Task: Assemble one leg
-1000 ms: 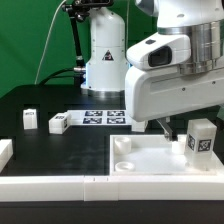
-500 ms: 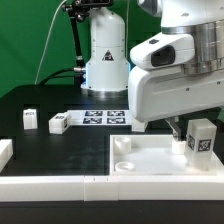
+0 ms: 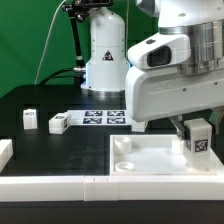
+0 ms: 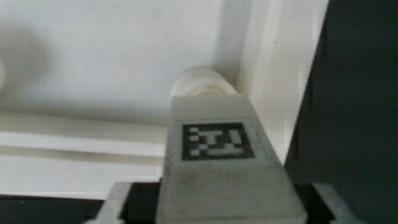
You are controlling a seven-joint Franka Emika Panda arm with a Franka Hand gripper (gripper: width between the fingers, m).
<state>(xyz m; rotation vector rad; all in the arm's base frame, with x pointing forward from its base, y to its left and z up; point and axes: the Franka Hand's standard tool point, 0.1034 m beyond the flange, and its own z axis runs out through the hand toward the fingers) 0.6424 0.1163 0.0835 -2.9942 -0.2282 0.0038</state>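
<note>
**Leg gripped over the panel**

The leg [image 3: 200, 140] stands upright, tag facing out, pinched in the gripper [image 3: 197, 128] at the white panel's [image 3: 150, 165] near corner on the exterior view's right. Can't tell if it's touching. A few small posts [image 3: 30, 119] sit on the table [image 3: 40, 100].

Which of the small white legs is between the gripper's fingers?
The leg upright over the white panel at the exterior view's right, inside the gripper; the others sit free on the table.
</note>
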